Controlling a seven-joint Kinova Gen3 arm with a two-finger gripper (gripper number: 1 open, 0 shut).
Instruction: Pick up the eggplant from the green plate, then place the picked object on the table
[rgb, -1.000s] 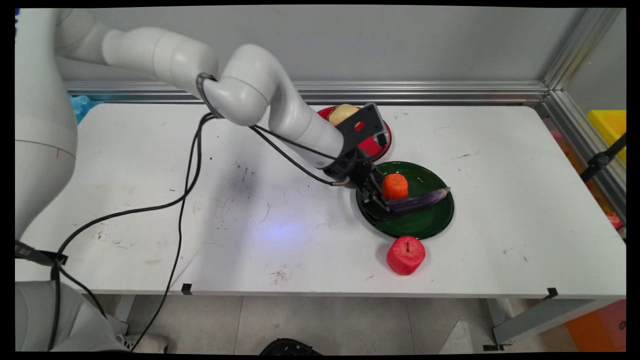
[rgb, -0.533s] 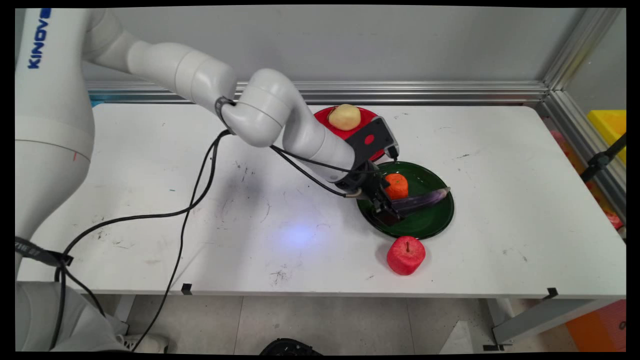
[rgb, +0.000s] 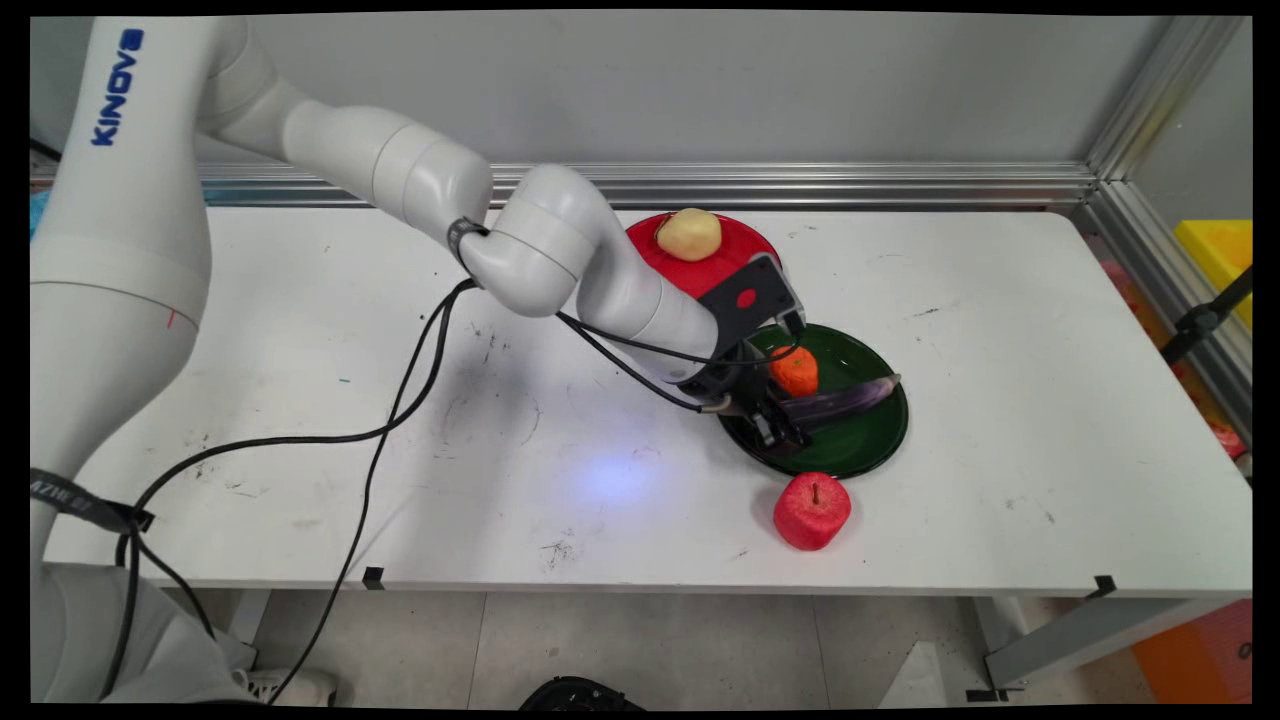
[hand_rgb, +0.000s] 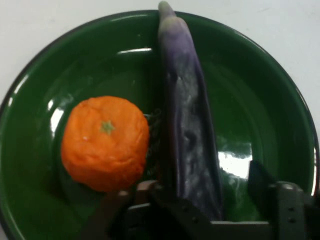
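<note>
From the main view, the gripper (rgb: 785, 428) is reaching down into a round, shiny green plate (rgb: 860, 450) on the white table (rgb: 1000, 380). Its fingers are sitting on either side of the near end of a long, thin purple eggplant (rgb: 845, 400), and they are wide apart. A bumpy orange (rgb: 794, 371) is lying on the same plate, just beside the eggplant. A rough red apple (rgb: 811, 511) is standing on the table near the plate. Behind, a smooth yellow potato (rgb: 689, 233) is resting on a red plate (rgb: 700, 270).

From the hand view, the eggplant (hand_rgb: 187, 130) is running straight up between the black fingers (hand_rgb: 280, 200), with a gap at the right one. The orange (hand_rgb: 105, 142) is sitting left of it on the glossy green plate (hand_rgb: 265, 115).
</note>
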